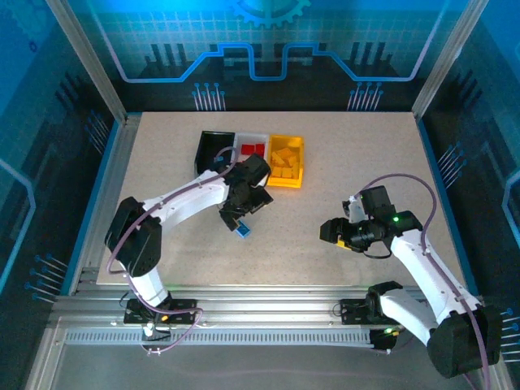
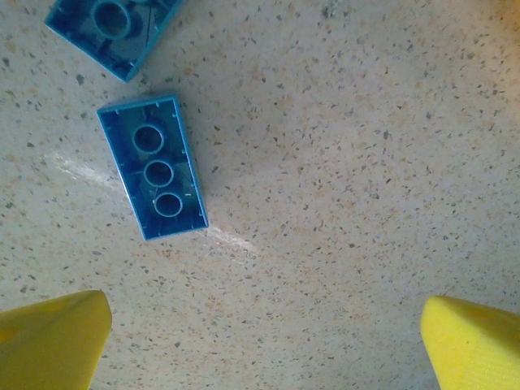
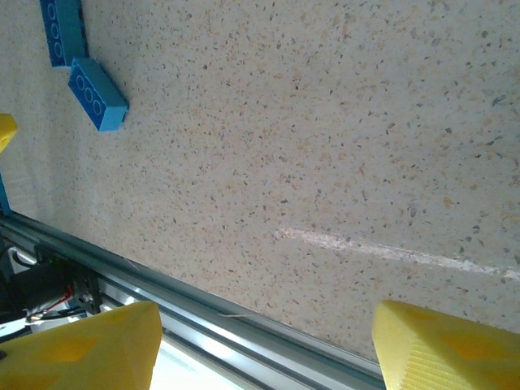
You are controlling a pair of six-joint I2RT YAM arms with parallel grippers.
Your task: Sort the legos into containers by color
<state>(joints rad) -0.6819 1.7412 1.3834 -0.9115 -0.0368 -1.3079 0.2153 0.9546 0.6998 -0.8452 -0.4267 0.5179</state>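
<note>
Two blue legos lie on the speckled table, hollow side up, one (image 2: 153,166) ahead and left of my left gripper (image 2: 264,341), the other (image 2: 110,28) at the top left edge. That gripper is open, its yellow fingertips (image 2: 49,337) wide apart over bare table. In the top view a blue lego (image 1: 242,231) sits just below the left gripper (image 1: 236,215). The containers stand in a row: black (image 1: 203,150), white (image 1: 244,136) with red legos (image 1: 253,149), yellow (image 1: 301,162) with yellow legos (image 1: 284,158). My right gripper (image 3: 264,349) is open with nothing between its fingers. Both blue legos (image 3: 97,93) show far off in its view.
The right gripper (image 1: 329,231) hovers over the table's right half, near the front edge. The aluminium rail (image 3: 203,305) of that front edge runs under it. Frame posts (image 1: 89,61) and panels wall in the table at the back and sides.
</note>
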